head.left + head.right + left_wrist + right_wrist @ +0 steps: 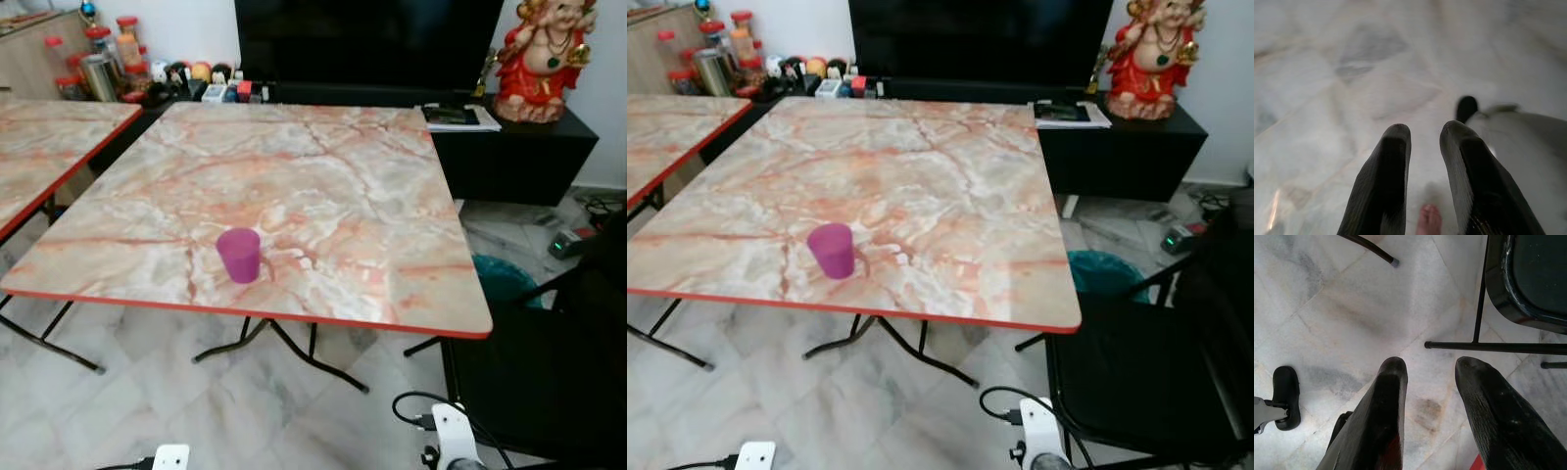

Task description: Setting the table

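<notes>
purple cup (pixel 239 255) stands upright near the front edge of the marble-pattern table (pixel 323 186). left hand (pixel 1422 134) and right hand (pixel 1427 367) hang over the floor, fingers parted, holding nothing.

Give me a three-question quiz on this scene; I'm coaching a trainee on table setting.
1. True or false: the purple cup stands upright on the marble-pattern table.
2. Near which table edge is the cup? A) far edge by the TV B) near red-trimmed edge C) right edge by the black chair
3. Fill in: the left hand and right hand hang open over the ____.

Key: 1 true; 2 B; 3 floor.
</notes>
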Available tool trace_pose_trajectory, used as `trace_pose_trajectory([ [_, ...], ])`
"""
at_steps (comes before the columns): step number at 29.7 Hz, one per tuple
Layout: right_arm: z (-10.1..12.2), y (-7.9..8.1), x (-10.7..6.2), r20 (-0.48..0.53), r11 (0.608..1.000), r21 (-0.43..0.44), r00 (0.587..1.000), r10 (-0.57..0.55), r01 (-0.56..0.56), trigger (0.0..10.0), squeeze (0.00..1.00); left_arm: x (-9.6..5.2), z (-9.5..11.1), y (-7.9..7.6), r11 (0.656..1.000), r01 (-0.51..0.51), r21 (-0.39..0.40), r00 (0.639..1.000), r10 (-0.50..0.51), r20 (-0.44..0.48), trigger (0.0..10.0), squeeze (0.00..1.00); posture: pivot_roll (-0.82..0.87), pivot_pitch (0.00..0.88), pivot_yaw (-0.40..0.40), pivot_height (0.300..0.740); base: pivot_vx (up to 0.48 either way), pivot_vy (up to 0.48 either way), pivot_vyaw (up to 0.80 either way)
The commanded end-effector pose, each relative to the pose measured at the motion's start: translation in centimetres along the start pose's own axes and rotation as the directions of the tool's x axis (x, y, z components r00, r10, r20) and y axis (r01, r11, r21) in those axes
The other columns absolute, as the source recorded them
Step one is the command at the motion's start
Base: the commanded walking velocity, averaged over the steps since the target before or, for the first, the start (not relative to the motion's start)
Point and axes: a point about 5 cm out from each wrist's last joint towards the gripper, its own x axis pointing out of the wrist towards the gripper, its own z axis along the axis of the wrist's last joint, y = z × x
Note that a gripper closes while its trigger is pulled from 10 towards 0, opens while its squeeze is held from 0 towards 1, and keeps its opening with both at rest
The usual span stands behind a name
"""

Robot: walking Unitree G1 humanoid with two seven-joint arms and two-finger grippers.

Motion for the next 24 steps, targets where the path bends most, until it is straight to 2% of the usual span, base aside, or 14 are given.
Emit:
trace_pose_trajectory([
  [1,0.2,-0.2,0.0,0.008,1.0,0.001,1.0,-0.004,0.004,10.0,0.0,0.0,0.4,1.4,0.997,-0.072,-0.041,0.997,0.073,0.031,10.0,0.0,0.04,0.0,-0.001,0.74,0.0,0.0,0.0],
  [5,0.2,-0.2,0.0,0.007,1.0,-0.001,1.0,-0.002,0.002,10.0,0.0,0.0,2.1,3.6,0.976,-0.195,-0.094,0.972,0.205,0.115,10.0,0.0,0.04,0.0,-0.002,0.74,0.0,0.0,0.0],
  [6,0.2,-0.2,0.0,0.006,1.0,-0.005,1.0,-0.002,0.002,10.0,0.0,-0.1,3.5,5.1,0.955,-0.271,-0.117,0.94,0.289,0.183,10.0,0.0,0.04,0.0,-0.006,0.74,0.0,0.0,0.0],
  [9,0.2,-0.3,0.0,0.007,1.0,-0.006,1.0,-0.001,0.001,10.0,0.0,-0.5,5.1,6.5,0.927,-0.349,-0.137,0.891,0.373,0.258,10.0,0.0,0.04,0.0,-0.007,0.74,0.0,0.0,0.0],
  [12,0.2,-0.3,0.0,0.01,1.0,-0.005,1.0,-0.001,0.001,10.0,0.0,-1.3,7.9,8.4,0.863,-0.463,-0.203,0.781,0.505,0.367,10.0,0.0,0.05,0.0,-0.008,0.74,0.0,0.0,0.0],
  [13,0.2,-0.3,0.0,0.016,1.0,0.0,1.0,0.001,-0.001,10.0,0.0,-2.0,9.5,9.3,0.825,-0.502,-0.26,0.713,0.565,0.416,10.0,0.0,0.05,0.0,-0.008,0.74,0.0,0.0,0.0],
  [15,0.3,-0.3,0.0,0.019,1.0,0.001,1.0,0.002,-0.002,10.0,0.0,-2.4,11.0,9.8,0.803,-0.516,-0.297,0.664,0.594,0.454,10.0,0.0,0.05,0.0,-0.012,0.74,0.0,0.0,0.0],
  [16,0.3,-0.3,0.0,0.019,1.0,-0.001,1.0,0.002,-0.002,10.0,0.0,-3.2,13.0,10.3,0.779,-0.532,-0.332,0.591,0.623,0.513,10.0,0.0,0.05,0.0,-0.012,0.74,0.0,0.0,0.0],
  [17,0.3,-0.3,0.0,0.019,1.0,-0.002,1.0,0.003,-0.003,10.0,0.0,-3.7,14.2,10.5,0.767,-0.542,-0.343,0.547,0.632,0.549,10.0,0.0,0.05,0.0,-0.012,0.74,0.0,0.0,0.0],
  [18,0.3,-0.3,0.0,0.02,1.0,-0.002,1.0,0.003,-0.003,10.0,0.0,-4.0,14.9,10.6,0.76,-0.549,-0.347,0.521,0.636,0.57,10.0,0.0,0.05,0.0,-0.012,0.74,0.0,0.0,0.0],
  [20,0.3,-0.3,0.0,0.022,1.0,0.001,1.0,0.004,-0.004,10.0,0.0,-6.4,20.3,10.3,0.77,-0.496,-0.401,0.384,0.609,0.694,10.0,0.0,0.05,0.0,-0.011,0.74,0.0,0.0,0.0],
  [22,0.3,-0.3,0.0,0.023,1.0,0.002,1.0,0.004,-0.004,10.0,0.0,-6.7,20.9,10.2,0.774,-0.486,-0.405,0.373,0.603,0.705,10.0,0.0,0.05,0.0,-0.011,0.74,0.0,0.0,0.0],
  [23,0.3,-0.2,0.0,0.028,1.0,0.008,1.0,0.006,-0.006,10.0,0.0,-8.1,23.6,10.0,0.783,-0.419,-0.461,0.319,0.602,0.732,10.0,0.0,0.05,0.0,-0.008,0.74,0.0,0.0,0.0],
  [24,0.3,-0.2,0.0,0.03,1.0,0.012,1.0,0.007,-0.007,10.0,0.0,-8.7,24.5,9.8,0.787,-0.394,-0.474,0.298,0.598,0.744,10.0,0.0,0.05,0.0,-0.007,0.74,0.0,0.0,0.0],
])
